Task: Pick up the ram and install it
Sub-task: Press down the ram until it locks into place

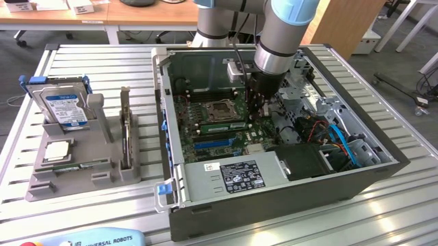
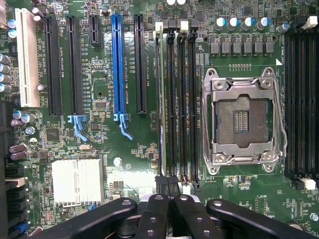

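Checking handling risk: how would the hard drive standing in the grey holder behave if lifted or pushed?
The hard drive looks rigid and probably heavy for its size, given its metal casing. Standing on edge in the grey holder, it might tip if pushed.

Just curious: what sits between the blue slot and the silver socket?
A row of narrow black slots side by side, seen in the wrist view.

Matt green motherboard (image 2: pixel 129 159) with shiny metal socket frame (image 2: pixel 244 122), glossy blue plastic slot (image 2: pixel 117 64), black matt jaws.
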Available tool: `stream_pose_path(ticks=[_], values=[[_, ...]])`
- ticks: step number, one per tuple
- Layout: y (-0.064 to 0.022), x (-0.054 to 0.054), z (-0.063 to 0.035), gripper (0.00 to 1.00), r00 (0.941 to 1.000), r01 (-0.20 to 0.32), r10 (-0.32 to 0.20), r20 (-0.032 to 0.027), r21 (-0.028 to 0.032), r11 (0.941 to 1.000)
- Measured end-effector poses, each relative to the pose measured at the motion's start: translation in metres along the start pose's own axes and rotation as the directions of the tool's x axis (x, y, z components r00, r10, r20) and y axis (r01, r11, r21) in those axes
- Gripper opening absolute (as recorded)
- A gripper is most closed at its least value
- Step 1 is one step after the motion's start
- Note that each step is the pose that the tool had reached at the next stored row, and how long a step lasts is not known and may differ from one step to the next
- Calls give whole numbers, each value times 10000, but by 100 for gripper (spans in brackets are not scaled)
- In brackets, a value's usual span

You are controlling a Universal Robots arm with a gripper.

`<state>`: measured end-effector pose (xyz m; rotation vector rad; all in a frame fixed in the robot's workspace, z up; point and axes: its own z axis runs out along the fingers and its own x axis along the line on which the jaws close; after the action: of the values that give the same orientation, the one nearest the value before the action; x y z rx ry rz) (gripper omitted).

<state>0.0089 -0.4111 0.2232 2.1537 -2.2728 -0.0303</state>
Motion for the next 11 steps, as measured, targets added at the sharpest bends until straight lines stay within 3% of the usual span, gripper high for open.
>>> stream_pose_path(ticks=[11], values=[[0, 0, 9, 10, 10000, 0, 0, 1, 1, 10000]])
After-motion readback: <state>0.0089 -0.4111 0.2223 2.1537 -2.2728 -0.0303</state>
